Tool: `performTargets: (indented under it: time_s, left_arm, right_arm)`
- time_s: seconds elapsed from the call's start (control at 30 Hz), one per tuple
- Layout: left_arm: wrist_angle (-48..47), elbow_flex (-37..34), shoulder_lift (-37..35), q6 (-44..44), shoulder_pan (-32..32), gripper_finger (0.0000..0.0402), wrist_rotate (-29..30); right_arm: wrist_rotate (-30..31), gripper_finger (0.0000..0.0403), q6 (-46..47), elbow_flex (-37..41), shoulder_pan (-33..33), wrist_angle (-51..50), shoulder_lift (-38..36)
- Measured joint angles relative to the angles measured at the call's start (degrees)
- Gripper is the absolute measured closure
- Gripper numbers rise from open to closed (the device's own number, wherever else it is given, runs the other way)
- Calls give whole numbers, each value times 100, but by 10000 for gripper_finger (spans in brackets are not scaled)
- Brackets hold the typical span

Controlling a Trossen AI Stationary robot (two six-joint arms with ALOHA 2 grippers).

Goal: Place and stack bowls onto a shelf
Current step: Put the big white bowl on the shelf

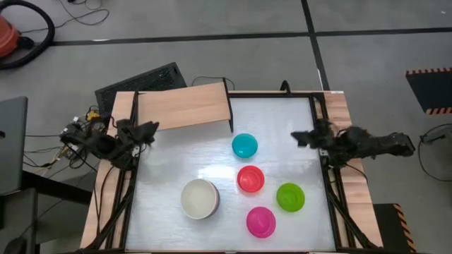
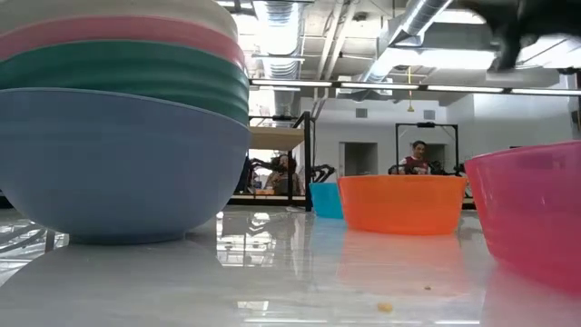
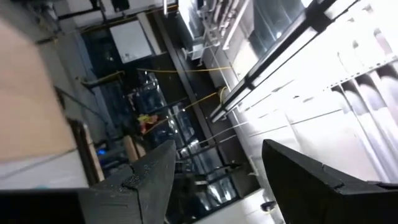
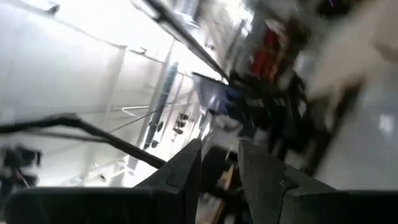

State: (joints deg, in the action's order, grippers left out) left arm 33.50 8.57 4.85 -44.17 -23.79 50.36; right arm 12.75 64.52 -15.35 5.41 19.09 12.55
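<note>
Progress: none of the bowls seen on the flat light-wood shelf board [image 1: 185, 106] at the far left corner of the white tabletop [image 1: 169, 162]; judged barely begun, every bowl left to place.
Large bowls: nested stack of round plastic bowls [image 1: 200, 198] near the front edge, left of centre; white on top from above; in the low view white, pale pink, dark green and light blue from top to bottom [image 2: 123, 127].
Small bowls: cyan plastic bowl [image 1: 245, 145] mid-table, just beside the shelf's near right corner; red-orange plastic bowl [image 1: 251, 179] in front of it; lime green plastic bowl [image 1: 290, 197] toward the right edge; magenta plastic bowl [image 1: 260, 221] nearest the front edge; all four apart from one another.
Contents: small bowls empty; stack holding only bowls; shelf top bare.
Left gripper [image 1: 147, 131]: over the left edge, beside the shelf's near edge; fingers [image 3: 140, 180] spread wide, nothing between them.
Right gripper [image 1: 302, 137]: over the right edge, level with the cyan bowl; fingers [image 4: 183, 171] apart by a narrow gap, holding nothing.
Remaining: stack and four small bowls to be lifted onto the shelf and nested.
</note>
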Motion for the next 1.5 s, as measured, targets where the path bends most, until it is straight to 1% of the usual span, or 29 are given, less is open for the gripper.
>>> performTargets:
  time_s: [0.07,0.1,0.13,0.2,0.27,0.33,0.37,0.43,0.53,0.6,0.63,0.73,0.8,0.9,0.97,1.03,1.1,1.17,1.3,1.4,1.5]
  left_arm:
    - [-148,354,226,220,0,175,-15]
    - [-256,554,338,335,0,175,-21]
    - [-384,781,465,450,0,175,-32]
    - [-811,1263,697,618,0,175,-40]
    - [-1578,1838,934,605,0,175,-163]
    - [-2550,2474,1220,412,0,175,-367]
    - [-3066,2794,1380,287,0,175,-470]
    - [-4192,3444,1755,43,0,175,-686]
    - [-5762,4336,2408,-201,0,175,-1091]
    - [-6703,4872,2882,-266,0,175,-1479]
    - [-7115,5098,3114,-286,0,175,-1754]
    - [-8082,5645,3788,-251,0,175,-2898]
    - [-8378,5833,4211,-107,-6,175,-3501]
    - [-8429,5860,4763,291,-4,175,-4211]
    - [-8430,5860,5102,507,-4,175,-4373]
    - [-8440,5860,5383,675,-4,175,-4415]
    - [-8485,5860,5558,705,-1,175,-4562]
    - [-8598,5858,5603,603,0,175,-4717]
    - [-8778,5858,5487,289,-37,175,-4940]
    - [-8779,5858,5260,79,-37,175,-4933]
    - [-8795,5858,4997,-73,-44,175,-4845]
  right_arm:
    - [-13,271,-718,-681,-51,-184,386]
    - [-13,271,-1039,-1074,-72,-488,642]
    - [2,271,-1335,-1450,-82,-910,916]
    - [145,271,-1737,-2243,-125,-2227,1474]
    - [311,271,-1833,-2983,-202,-3395,2161]
    - [348,271,-1836,-3571,-297,-4319,2865]
    - [258,271,-1965,-3823,-334,-4576,3249]
    - [-113,271,-2359,-4272,-357,-4649,4002]
    - [-647,271,-2912,-4932,-228,-4866,5048]
    - [-740,271,-3233,-5454,-107,-5132,5638]
    - [-743,271,-3379,-5698,-38,-5408,5901]
    - [-743,271,-3750,-6417,121,-6150,6545]
    - [-742,271,-3970,-6786,207,-6606,6862]
    - [-707,271,-4108,-7166,338,-6907,7163]
    - [-689,271,-4227,-7297,388,-6996,7279]
    - [-683,271,-4449,-7327,407,-6970,7314]
    - [-679,271,-4602,-7334,332,-6707,7317]
    - [-675,271,-4645,-7364,232,-6265,7473]
    - [-675,271,-4725,-7355,103,-5963,7819]
    - [-774,271,-4792,-7541,131,-6135,8104]
    - [-788,271,-4727,-7843,316,-6070,8462]
